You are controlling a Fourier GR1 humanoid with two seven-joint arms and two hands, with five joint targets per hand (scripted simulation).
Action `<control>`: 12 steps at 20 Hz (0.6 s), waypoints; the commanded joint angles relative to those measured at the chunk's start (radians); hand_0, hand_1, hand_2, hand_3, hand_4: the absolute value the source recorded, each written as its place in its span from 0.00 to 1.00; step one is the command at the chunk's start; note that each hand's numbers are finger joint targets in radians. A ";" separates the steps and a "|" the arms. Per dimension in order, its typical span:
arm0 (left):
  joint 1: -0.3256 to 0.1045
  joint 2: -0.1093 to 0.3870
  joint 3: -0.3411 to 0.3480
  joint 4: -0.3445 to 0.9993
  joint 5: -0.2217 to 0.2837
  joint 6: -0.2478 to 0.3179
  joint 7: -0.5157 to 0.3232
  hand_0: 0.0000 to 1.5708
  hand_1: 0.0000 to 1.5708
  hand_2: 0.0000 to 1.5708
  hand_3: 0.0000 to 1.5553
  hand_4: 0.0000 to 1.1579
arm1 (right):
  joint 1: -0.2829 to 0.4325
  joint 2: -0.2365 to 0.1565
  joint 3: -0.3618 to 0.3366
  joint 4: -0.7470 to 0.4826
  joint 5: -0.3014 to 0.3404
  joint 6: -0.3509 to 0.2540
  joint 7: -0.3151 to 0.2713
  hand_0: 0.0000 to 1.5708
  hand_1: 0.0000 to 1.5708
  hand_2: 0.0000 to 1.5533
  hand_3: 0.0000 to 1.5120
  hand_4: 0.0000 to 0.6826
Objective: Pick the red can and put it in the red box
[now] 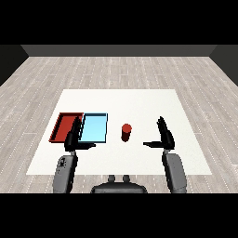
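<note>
red tray (63, 122) | light blue tray (95, 128) | red can (126, 132) upright beside trays | both hands spread

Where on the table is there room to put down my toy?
The far strip of the white table, beyond the trays and the red can, is bare, as is the right edge past the right hand. It is crowded at the left, where the left hand overlaps the red tray and light blue tray.

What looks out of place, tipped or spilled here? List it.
Nothing stands out. The red can stands upright on the white table, right of the light blue tray, which lies beside the red tray. The left hand and right hand are open, holding nothing.
</note>
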 commanded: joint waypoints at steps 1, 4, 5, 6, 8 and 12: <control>0.013 0.019 0.046 -0.033 0.059 -0.054 -0.169 0.00 0.00 0.00 0.00 0.00 | -0.041 0.009 -0.015 0.014 -0.019 0.021 -0.133 0.00 0.00 0.00 0.00 0.00; 0.051 -0.047 -0.035 0.019 0.007 0.017 -0.249 0.00 0.00 0.00 0.00 0.00 | 0.036 -0.013 -0.048 0.065 -0.055 0.085 -0.241 0.00 0.00 0.00 0.00 0.00; 0.019 -0.011 0.021 0.030 0.040 -0.037 -0.223 0.00 0.00 0.00 0.00 0.00 | 0.018 0.022 0.002 0.009 -0.020 0.044 -0.176 0.00 0.00 0.00 0.00 0.00; 0.024 -0.041 -0.005 0.074 0.001 -0.012 -0.294 0.00 0.00 0.00 0.00 0.00 | 0.008 -0.009 -0.036 -0.004 -0.042 0.050 -0.150 0.00 0.00 0.00 0.00 0.00; -0.035 -0.037 -0.001 0.098 -0.006 0.008 -0.248 0.00 0.00 0.00 0.00 0.00 | 0.043 0.023 -0.005 0.008 -0.023 0.050 -0.214 0.00 0.00 0.00 0.00 0.00; 0.077 -0.038 -0.011 0.024 0.018 -0.028 -0.290 0.00 0.00 0.00 0.00 0.00 | 0.046 0.066 0.035 -0.039 -0.008 0.009 -0.157 0.00 0.00 0.00 0.00 0.00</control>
